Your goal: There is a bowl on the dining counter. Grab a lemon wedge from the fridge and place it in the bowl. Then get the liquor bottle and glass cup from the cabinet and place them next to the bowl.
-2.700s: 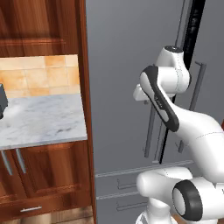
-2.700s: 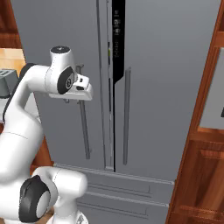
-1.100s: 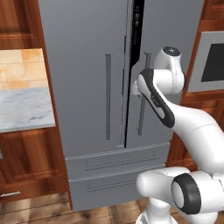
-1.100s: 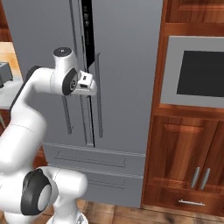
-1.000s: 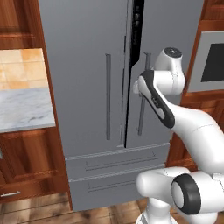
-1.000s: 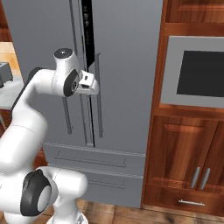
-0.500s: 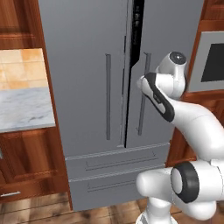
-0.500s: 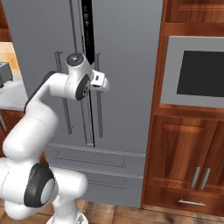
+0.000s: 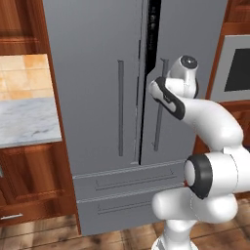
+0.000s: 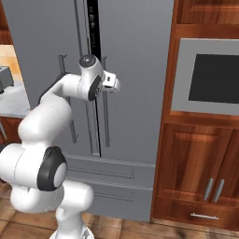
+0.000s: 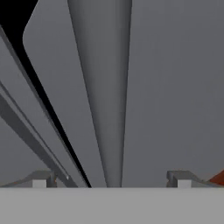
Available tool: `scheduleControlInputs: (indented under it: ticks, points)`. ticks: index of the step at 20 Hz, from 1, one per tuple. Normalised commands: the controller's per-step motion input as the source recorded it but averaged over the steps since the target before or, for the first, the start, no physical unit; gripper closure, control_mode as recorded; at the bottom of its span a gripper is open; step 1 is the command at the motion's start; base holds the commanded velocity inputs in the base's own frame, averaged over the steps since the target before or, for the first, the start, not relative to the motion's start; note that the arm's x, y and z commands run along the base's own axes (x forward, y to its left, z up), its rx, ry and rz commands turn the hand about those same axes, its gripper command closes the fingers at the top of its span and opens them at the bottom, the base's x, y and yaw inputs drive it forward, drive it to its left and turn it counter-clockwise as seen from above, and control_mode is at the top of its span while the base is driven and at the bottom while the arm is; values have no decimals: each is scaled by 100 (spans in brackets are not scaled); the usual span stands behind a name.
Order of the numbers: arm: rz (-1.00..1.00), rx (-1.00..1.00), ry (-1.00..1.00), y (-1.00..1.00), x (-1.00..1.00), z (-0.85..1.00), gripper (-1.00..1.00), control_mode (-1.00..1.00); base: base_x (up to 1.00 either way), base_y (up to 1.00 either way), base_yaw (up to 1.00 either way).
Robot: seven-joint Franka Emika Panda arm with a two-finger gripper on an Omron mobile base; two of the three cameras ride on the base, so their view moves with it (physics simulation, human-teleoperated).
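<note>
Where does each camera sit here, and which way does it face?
Left base view: behind the arm's left, facing the fridge; arm rises lower right.
Right base view: behind the arm's right, facing the same fridge and the oven; arm at lower left.
Hand view: on the hand, close to the right door's handle, between open fingertips.
Both base views share the fridge and arm.

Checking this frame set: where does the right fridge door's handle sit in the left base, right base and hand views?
Left base view: right door handle, vertical bar right of the dark door gap, just left of the arm's wrist.
Right base view: the handle runs down below the open gripper, right of the gap.
Hand view: the handle fills the centre as a broad tapering bar between the fingertips.
Shared landmark: the dark door gap.
</note>
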Motion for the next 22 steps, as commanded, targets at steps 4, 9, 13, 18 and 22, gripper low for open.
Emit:
scheduleControlInputs:
  ticks: [4,9,13,18,22]
  points:
    - [0,0,0,0,55,-5,-100,-100,0,0,0]
    - [0,0,-1,0,57,-16,-100,-100,0,0,0]
    - [0,0,-1,0,64,-32,100,-100,0,0,0]
    - [4,0,-10,0,39,-39,100,-100,0,0,0]
    - [7,0,-33,0,4,-35,100,-100,0,0,0]
